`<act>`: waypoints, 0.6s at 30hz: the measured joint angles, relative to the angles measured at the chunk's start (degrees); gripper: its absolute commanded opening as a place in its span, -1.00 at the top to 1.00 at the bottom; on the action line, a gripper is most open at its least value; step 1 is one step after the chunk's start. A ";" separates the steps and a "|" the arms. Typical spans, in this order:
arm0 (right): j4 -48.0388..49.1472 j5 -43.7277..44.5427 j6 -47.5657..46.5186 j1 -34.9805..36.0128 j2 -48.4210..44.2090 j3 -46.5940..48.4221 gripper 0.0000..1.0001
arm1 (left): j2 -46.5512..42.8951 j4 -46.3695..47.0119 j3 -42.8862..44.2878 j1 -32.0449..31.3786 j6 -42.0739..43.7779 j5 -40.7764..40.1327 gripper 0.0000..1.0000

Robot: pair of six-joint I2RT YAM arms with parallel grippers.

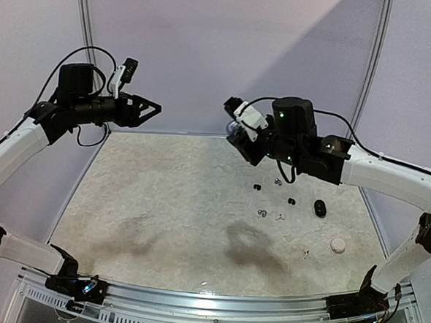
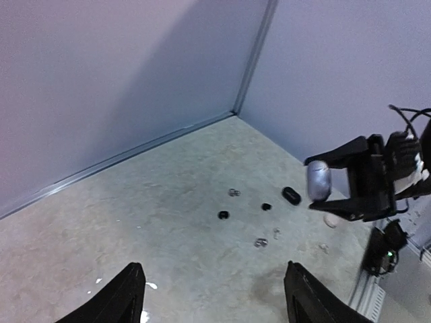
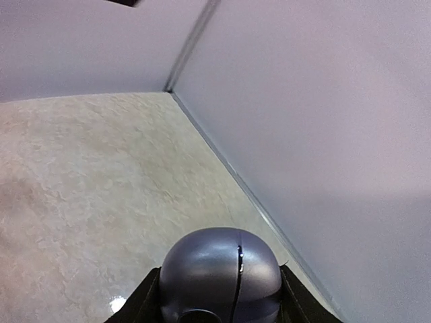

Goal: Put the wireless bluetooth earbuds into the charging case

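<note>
At the far left, raised above the table, the left gripper has its jaws apart with nothing between them. Right of centre, also in the air, the right gripper is clamped on a silvery grey charging case. Beneath it, on the right half of the table, the earbuds lie scattered, none in a case. Just right of them sit a black case and, nearer, a white case.

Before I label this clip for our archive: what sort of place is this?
Probably a robot test booth: bare panel walls with a metal corner post enclose a stone-patterned table, two robot arms are mounted at its near edge, and tiny earbuds and charging cases are the props.
</note>
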 measured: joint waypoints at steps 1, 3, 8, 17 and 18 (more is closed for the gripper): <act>1.77 -0.22 -3.87 2.19 -0.15 -0.50 0.31 | -0.50 -0.66 0.44 -1.46 0.07 0.94 -0.43; 3.89 -0.48 -10.12 5.35 0.09 -0.98 0.30 | -1.51 -2.38 1.09 -4.70 0.44 3.13 -0.40; 7.63 1.68 -21.94 12.41 2.10 -0.04 0.30 | -3.08 -7.19 1.20 -10.54 1.49 5.75 -0.26; 11.50 8.20 -31.32 20.65 10.29 7.78 0.31 | -3.30 -12.39 1.44 -14.56 2.84 8.07 0.19; 11.69 8.85 -31.85 20.98 10.91 8.24 0.31 | -3.41 -12.48 1.40 -14.69 2.91 8.17 0.24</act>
